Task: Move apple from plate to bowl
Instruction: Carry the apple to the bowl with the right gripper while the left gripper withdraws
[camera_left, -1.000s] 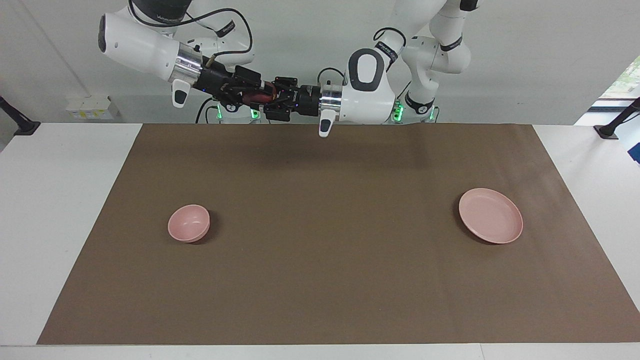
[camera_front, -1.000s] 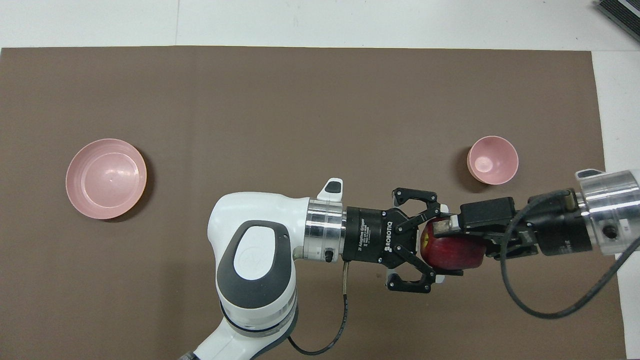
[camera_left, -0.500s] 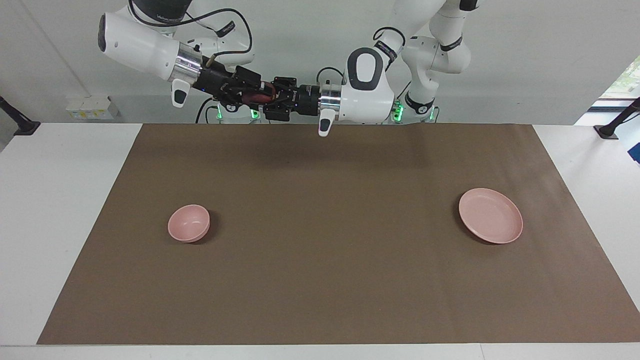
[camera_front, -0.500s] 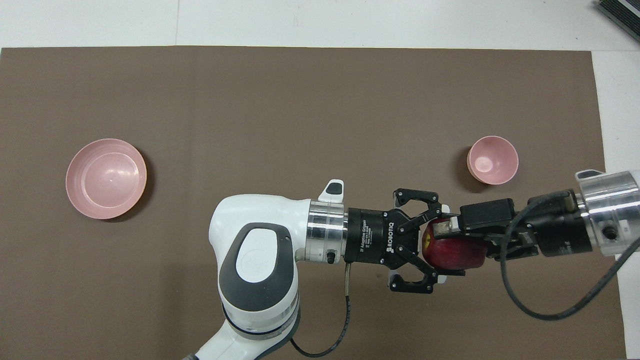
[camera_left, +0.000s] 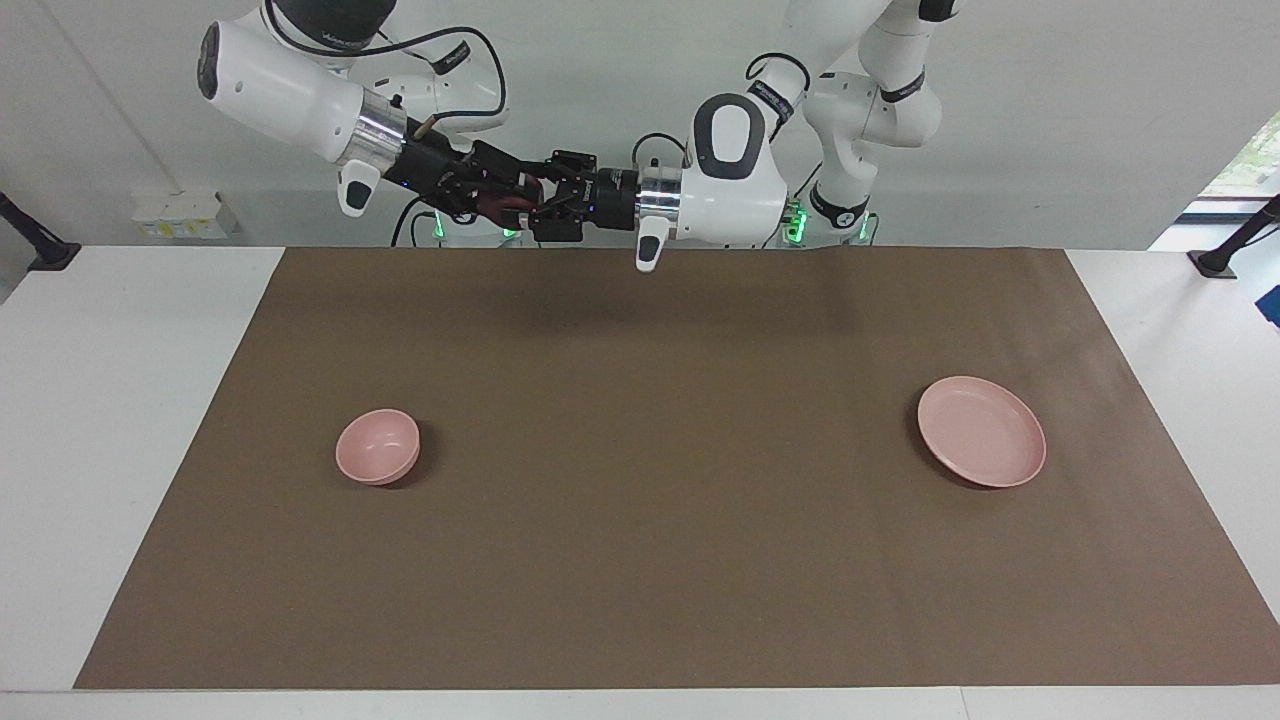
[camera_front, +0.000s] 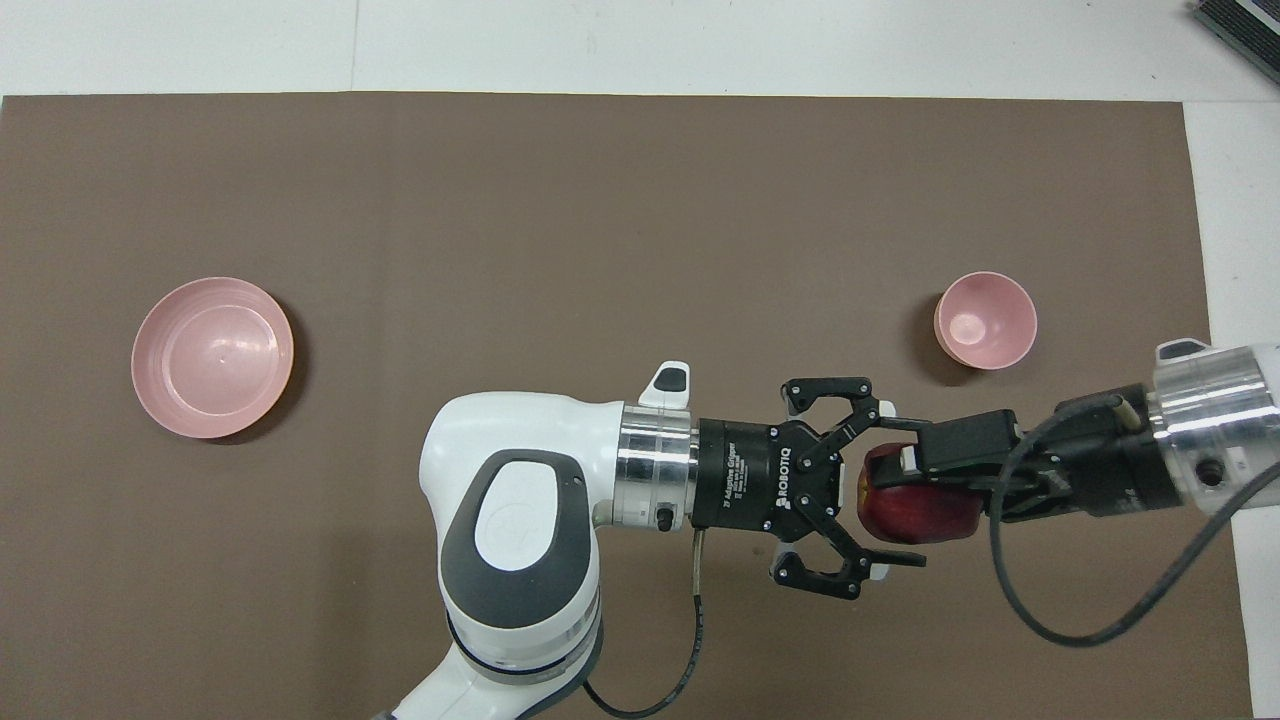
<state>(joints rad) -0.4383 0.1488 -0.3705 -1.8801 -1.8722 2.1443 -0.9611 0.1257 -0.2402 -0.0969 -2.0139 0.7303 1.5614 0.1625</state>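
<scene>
The apple hangs in the air over the brown mat, clamped by the right gripper, while the left gripper stands spread wide around it, with bowl and plate well apart.
</scene>
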